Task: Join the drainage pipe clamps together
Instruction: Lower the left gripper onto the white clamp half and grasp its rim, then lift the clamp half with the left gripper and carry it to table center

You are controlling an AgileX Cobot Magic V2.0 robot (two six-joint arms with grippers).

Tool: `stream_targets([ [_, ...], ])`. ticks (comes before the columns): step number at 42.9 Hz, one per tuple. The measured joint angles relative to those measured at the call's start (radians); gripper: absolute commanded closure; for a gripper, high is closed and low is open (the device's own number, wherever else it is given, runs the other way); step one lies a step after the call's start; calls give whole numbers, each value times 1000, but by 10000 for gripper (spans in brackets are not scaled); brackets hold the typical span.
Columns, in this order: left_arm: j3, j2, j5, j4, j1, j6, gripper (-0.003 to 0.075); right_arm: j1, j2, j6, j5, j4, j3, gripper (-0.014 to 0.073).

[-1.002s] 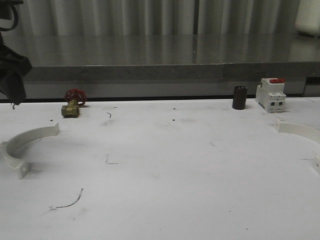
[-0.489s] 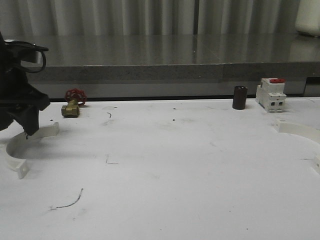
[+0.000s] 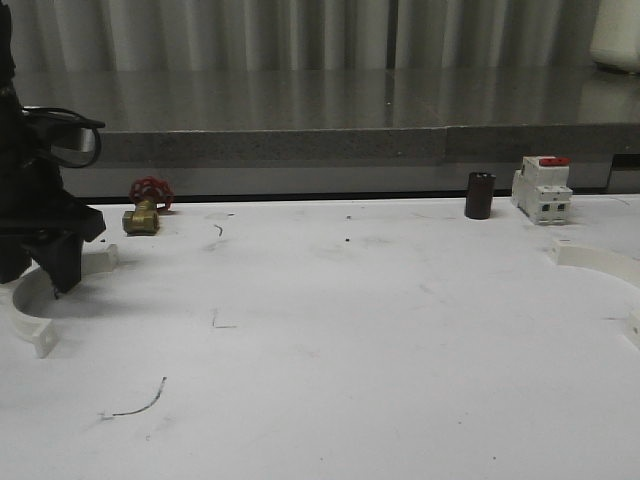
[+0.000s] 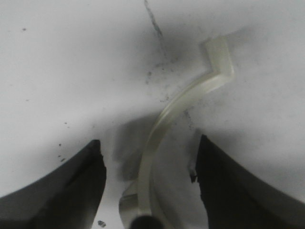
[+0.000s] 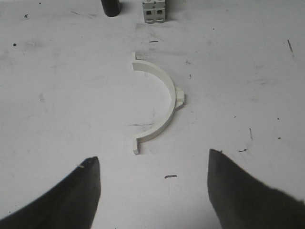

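Looking forward over the worktop (image 3: 340,330), you find the left claw (image 3: 45,275) low over the left clamp (image 3: 28,318); the right clamp (image 3: 600,262) lies at the far right edge. In the left wrist view, the released fingers (image 4: 62,191) straddle the thin white band (image 4: 164,119), not yet clenched. In the right wrist view, the right claw (image 5: 152,191), also spread, hangs above its half-ring (image 5: 159,102). Both pieces look light, stiff and slippery; grip mid-arc, leaving the tabs free.
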Motion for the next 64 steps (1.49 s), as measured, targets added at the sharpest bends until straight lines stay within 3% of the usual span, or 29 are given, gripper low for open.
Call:
stream_targets([
  [6, 0, 4, 2, -34, 7, 20, 343, 0, 0, 0, 0, 0, 0, 83],
  [16, 0, 4, 6, -50, 8, 33, 584, 0, 0, 0, 0, 0, 0, 83],
  [27, 0, 4, 6, -50, 8, 39, 741, 0, 0, 0, 0, 0, 0, 83],
  [50, -39, 2, 55, -50, 6, 39, 741, 0, 0, 0, 0, 0, 0, 83],
  [64, -190, -30, 200, -43, -102, 39, 741, 0, 0, 0, 0, 0, 0, 83],
])
